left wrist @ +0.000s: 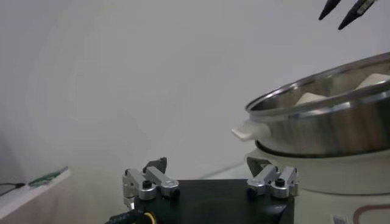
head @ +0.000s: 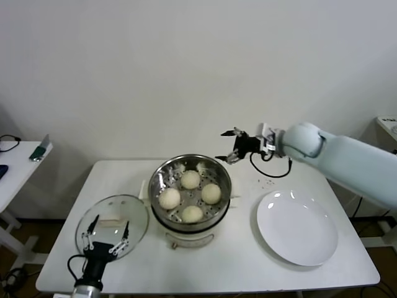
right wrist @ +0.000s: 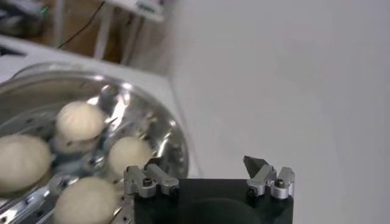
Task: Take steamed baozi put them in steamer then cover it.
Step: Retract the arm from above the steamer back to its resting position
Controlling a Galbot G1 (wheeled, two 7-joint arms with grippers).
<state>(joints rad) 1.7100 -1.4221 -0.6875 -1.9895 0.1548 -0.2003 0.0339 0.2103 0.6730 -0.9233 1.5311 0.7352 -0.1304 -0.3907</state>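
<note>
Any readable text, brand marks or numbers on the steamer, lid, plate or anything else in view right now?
No readable text in any view.
Steamer: no visible label on the steel basket; a small mark on the front of its white base, too small to read.
Glass lid: no markings seen.
White plate: blank.
Green object on the side table at far left: no legible text.

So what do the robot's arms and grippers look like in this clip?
The right arm has smooth pale blue-white shells with a black cable looping at the wrist. Both the right gripper and the left gripper are black with thin linkage fingers and silver joints. The left gripper sits on a black cylindrical wrist with a black cable beside it.
</note>
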